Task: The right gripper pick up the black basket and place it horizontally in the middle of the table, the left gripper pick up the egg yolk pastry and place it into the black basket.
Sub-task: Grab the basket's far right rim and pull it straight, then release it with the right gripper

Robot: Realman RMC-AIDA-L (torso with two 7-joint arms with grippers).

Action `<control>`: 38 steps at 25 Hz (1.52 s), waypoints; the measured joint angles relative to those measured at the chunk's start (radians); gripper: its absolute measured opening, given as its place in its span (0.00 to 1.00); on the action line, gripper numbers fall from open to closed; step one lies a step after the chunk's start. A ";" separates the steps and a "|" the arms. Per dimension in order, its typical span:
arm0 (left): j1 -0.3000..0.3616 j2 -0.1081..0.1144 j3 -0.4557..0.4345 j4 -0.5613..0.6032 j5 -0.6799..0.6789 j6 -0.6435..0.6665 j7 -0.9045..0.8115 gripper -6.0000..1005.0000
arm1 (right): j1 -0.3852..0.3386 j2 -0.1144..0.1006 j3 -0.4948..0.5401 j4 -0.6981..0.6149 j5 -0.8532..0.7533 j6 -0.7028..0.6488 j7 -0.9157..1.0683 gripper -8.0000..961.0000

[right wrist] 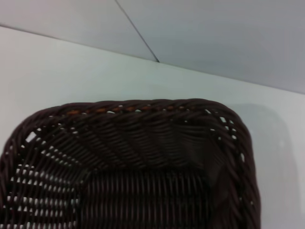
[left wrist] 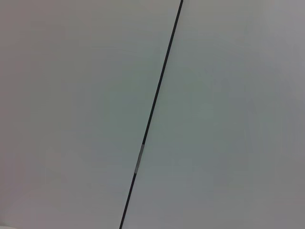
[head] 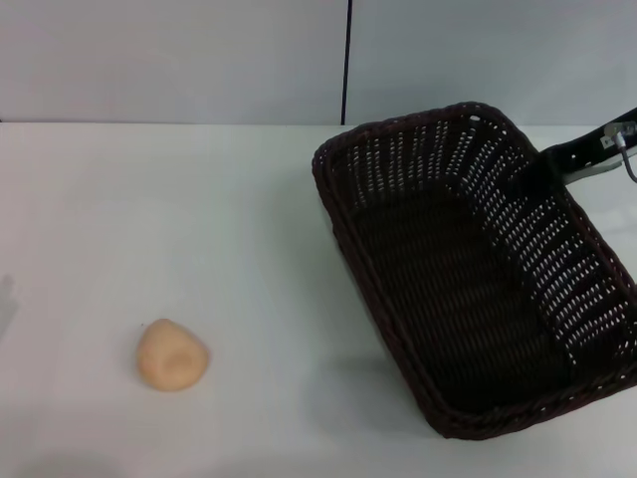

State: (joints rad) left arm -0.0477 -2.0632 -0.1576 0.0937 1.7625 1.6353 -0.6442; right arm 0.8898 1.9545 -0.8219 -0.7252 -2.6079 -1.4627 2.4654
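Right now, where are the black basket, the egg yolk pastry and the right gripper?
black basket (head: 453, 299): head view, on its woven floor.
egg yolk pastry (head: 171, 356): head view, on its dimpled top.
right gripper (head: 557, 159): head view, on its black claw at the basket's far right rim.

Even, diffuse light; soft pics.
Black basket (head: 478, 279) and egg yolk pastry (head: 172, 355) threw faint shadows on the table (head: 149, 219) (no glare); wrist pics were blurry.
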 joint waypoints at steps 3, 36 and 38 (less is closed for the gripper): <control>0.000 0.000 -0.001 0.001 -0.002 0.000 0.000 0.81 | 0.000 0.001 -0.025 0.000 -0.001 0.001 0.000 0.39; 0.102 -0.005 0.032 -0.014 0.002 0.122 0.039 0.81 | 0.178 0.127 -0.346 -0.091 0.254 0.137 -0.745 0.23; 0.103 -0.004 0.032 -0.018 0.002 0.122 0.040 0.81 | 0.177 0.128 -0.366 -0.087 0.262 0.148 -0.746 0.23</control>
State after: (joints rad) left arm 0.0553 -2.0677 -0.1253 0.0757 1.7640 1.7575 -0.6047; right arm 1.0665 2.0824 -1.1877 -0.8121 -2.3458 -1.3144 1.7198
